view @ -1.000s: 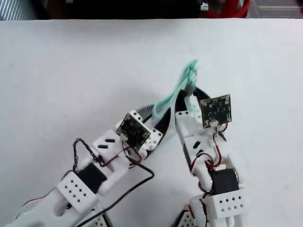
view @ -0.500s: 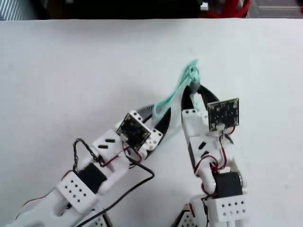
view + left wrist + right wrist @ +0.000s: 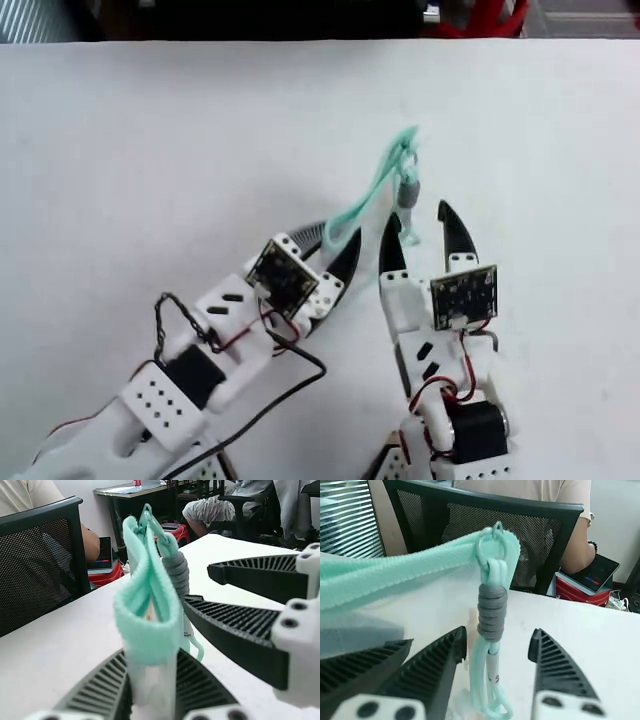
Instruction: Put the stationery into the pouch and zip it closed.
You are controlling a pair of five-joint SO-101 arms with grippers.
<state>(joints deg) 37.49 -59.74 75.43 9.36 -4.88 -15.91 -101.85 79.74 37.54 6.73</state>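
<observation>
The mint-green pouch (image 3: 365, 195) stands on edge above the white table, its near end pinched in my left gripper (image 3: 335, 242), which is shut on it. In the left wrist view the pouch (image 3: 147, 610) rises from between the left gripper's (image 3: 150, 685) jaws. A zipper pull cord (image 3: 407, 192) with a grey wrap hangs from the pouch's far end. My right gripper (image 3: 419, 215) is open just short of that cord, touching nothing. The right wrist view has the cord (image 3: 491, 611) dangling from the ring, in front of the spread right gripper (image 3: 500, 632).
The white table (image 3: 150, 150) spreads wide to the left, right and far side of both arms. A loose black cable (image 3: 290, 385) lies by the left arm. Black chairs (image 3: 470, 525) and people sit beyond the far table edge.
My right gripper has let go of the zipper pull cord, opened wide and drawn back toward the near edge. The cord now hangs free. The left gripper has kept still with the pouch.
</observation>
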